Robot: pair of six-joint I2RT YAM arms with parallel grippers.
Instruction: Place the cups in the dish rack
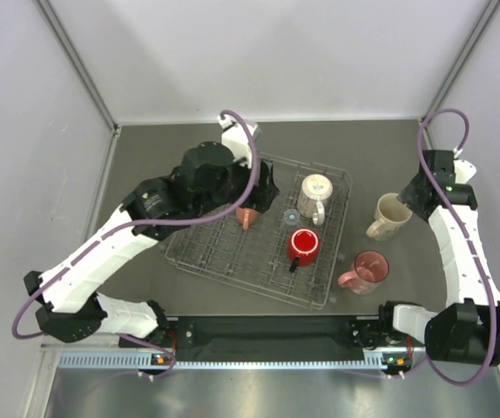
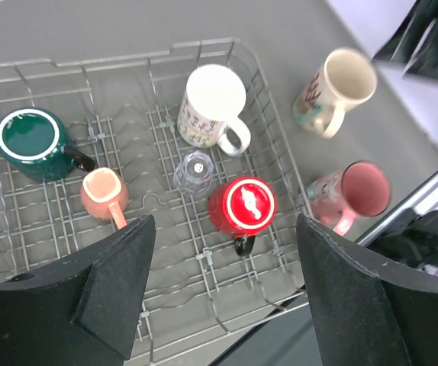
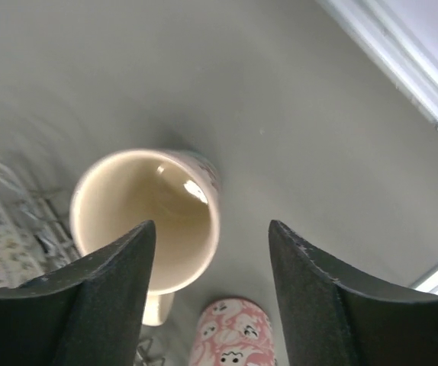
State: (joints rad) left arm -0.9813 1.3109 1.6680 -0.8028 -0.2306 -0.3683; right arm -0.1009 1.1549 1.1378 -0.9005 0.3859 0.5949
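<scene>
The dish rack sat in the middle of the dark bench, and five cups were in it. In the left wrist view a teal mug stood near one end. A small salmon cup was just beside it, and a clear glass stood near the centre. A red mug was close by the glass, and a white patterned mug was beyond them, towards the far wall of the rack.

Two cups were outside the rack, on the bench to its right. The cream mug stood upright with its mouth open. The pink mug stood nearer the arm bases, just off the rack's near right corner.

The left gripper hung above the rack with its fingers spread wide and nothing between them.

The right gripper hung directly over the cream mug, also spread. One finger was over the mug's hollow and the other was outside it. The wall of the mug lay in the gap between them, with space showing on the outer side. It was pinching nothing. The pink mug's patterned side showed at the lower edge of that view.
</scene>
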